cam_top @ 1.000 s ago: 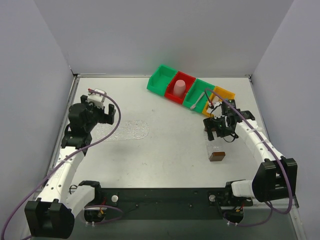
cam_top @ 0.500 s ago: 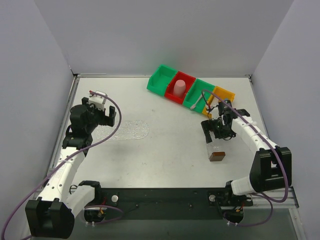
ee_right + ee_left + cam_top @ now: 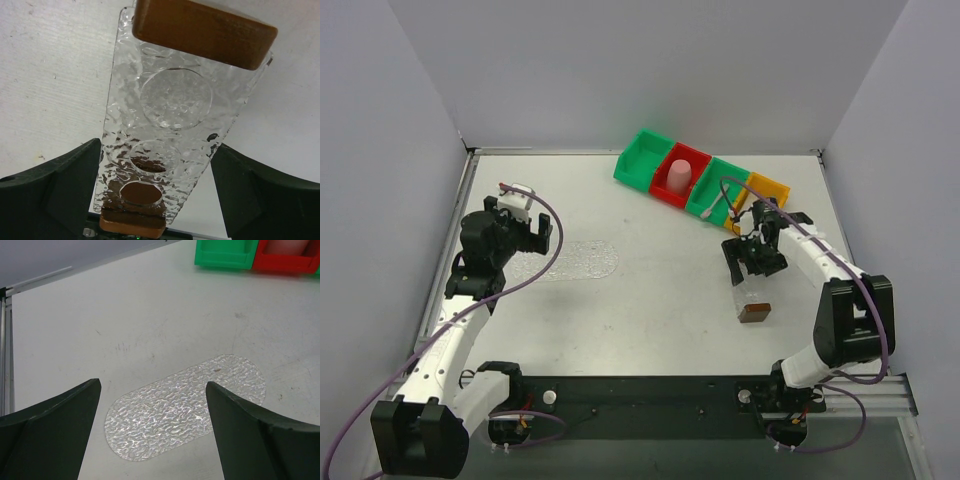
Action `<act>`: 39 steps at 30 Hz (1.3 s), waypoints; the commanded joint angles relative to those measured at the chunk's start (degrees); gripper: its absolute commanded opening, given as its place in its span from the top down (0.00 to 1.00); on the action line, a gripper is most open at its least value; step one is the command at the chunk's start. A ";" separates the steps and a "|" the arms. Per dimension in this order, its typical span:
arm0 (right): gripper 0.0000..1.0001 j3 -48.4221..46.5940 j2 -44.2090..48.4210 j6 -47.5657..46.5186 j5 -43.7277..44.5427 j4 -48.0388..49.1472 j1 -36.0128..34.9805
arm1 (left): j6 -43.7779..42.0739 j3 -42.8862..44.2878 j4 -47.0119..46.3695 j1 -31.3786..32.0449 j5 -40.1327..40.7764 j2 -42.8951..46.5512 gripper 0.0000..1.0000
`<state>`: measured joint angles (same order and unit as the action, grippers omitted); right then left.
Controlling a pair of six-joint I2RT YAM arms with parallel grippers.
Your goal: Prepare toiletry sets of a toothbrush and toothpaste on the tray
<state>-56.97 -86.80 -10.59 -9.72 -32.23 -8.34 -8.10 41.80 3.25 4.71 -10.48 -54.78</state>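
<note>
Left fingers (image 3: 50, 435) gape wide; right fingers (image 3: 50, 190) stand well apart.

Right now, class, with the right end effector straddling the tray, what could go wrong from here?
1. The right end effector has a finger along each long side of the clear tray, and whether they touch is unclear. An off-centre squeeze could twist or tip it.
2. The yellow bin lies close behind that end effector. A backward swing might knock it.
</note>
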 commanded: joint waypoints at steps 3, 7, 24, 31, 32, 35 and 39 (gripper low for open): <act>0.34 -3.50 -1.08 -1.27 -2.40 -2.13 -0.45 | -0.78 0.38 -2.19 -0.23 0.20 0.64 0.03; 0.46 -5.43 -1.44 -3.56 -3.99 -3.28 -1.94 | -0.69 0.56 -2.02 -0.23 0.11 0.47 0.03; 0.75 -20.98 -8.28 -14.98 -2.95 -5.30 -16.44 | -0.35 5.92 5.80 -3.91 -2.69 -3.31 0.02; 0.76 -33.54 -15.05 -26.05 -4.33 -7.41 -23.74 | 1.24 10.22 11.78 -13.76 -13.32 -4.80 0.03; 0.75 -35.12 -15.76 -27.28 -5.13 -7.76 -24.61 | 1.24 10.40 13.00 -14.98 -13.77 -5.15 0.03; 0.75 -39.87 -18.31 -31.76 -8.29 -8.29 -25.76 | 1.42 10.32 13.80 -17.01 -15.53 -5.33 0.03; 0.74 -43.66 -22.08 -36.51 -10.85 -8.29 -28.74 | 1.68 10.32 14.24 -19.47 -16.24 -4.72 0.02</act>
<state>-96.03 -106.87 -39.92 -16.27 -38.50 -34.79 -7.31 49.91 15.94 -12.38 -23.05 -59.96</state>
